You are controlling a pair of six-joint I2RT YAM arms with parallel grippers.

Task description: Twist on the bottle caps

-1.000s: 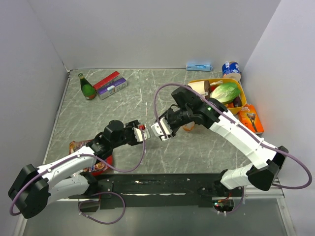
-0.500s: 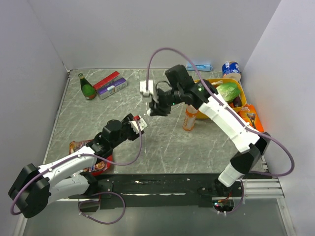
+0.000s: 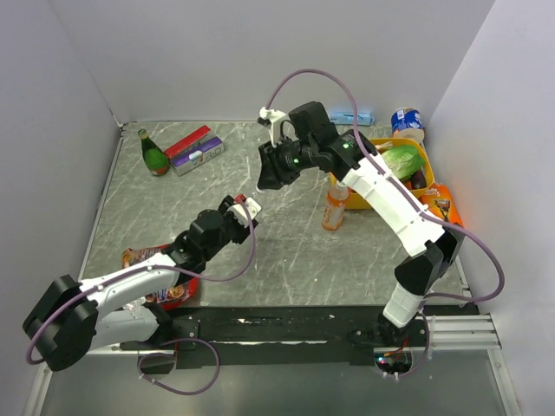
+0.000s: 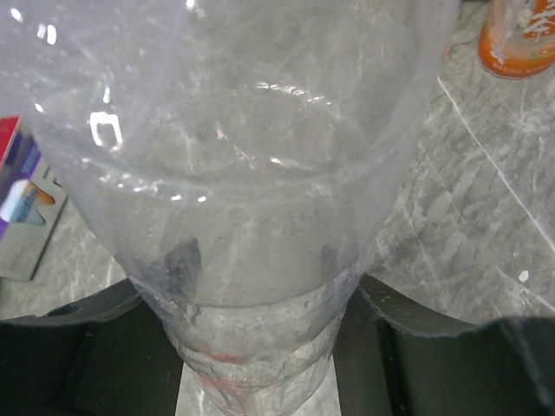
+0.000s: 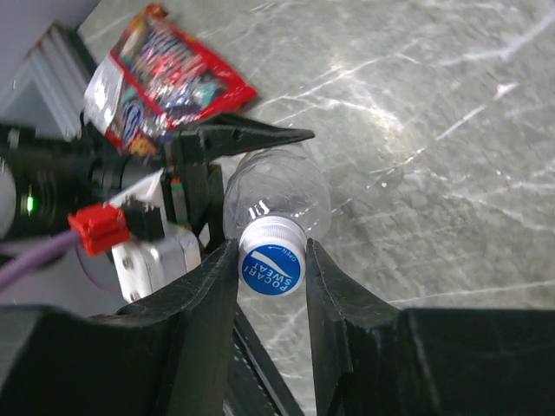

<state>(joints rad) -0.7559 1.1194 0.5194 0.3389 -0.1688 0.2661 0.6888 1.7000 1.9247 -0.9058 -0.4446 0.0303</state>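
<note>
My left gripper (image 3: 245,211) is shut on a clear, empty plastic bottle (image 4: 251,173) and holds it off the table, neck pointing up toward the right arm. A small cap with a blue top and whitish rim (image 5: 270,260) sits on that bottle's neck (image 5: 282,191). My right gripper (image 5: 270,262) is shut on the cap, one finger on each side; in the top view it (image 3: 266,178) hangs just above the left gripper. A small bottle of orange liquid (image 3: 334,206) stands upright on the table to the right, apart from both grippers. No other loose cap shows.
A dark green glass bottle (image 3: 154,153) and red and purple boxes (image 3: 195,149) lie at the back left. A yellow tray (image 3: 347,146) with lettuce, a can (image 3: 406,120) and an orange package (image 3: 444,208) sit at the right. A snack bag (image 3: 152,277) lies under the left arm.
The right gripper has risen and moved toward the back, uncovering the orange bottle. The left gripper has barely moved with the clear bottle.
</note>
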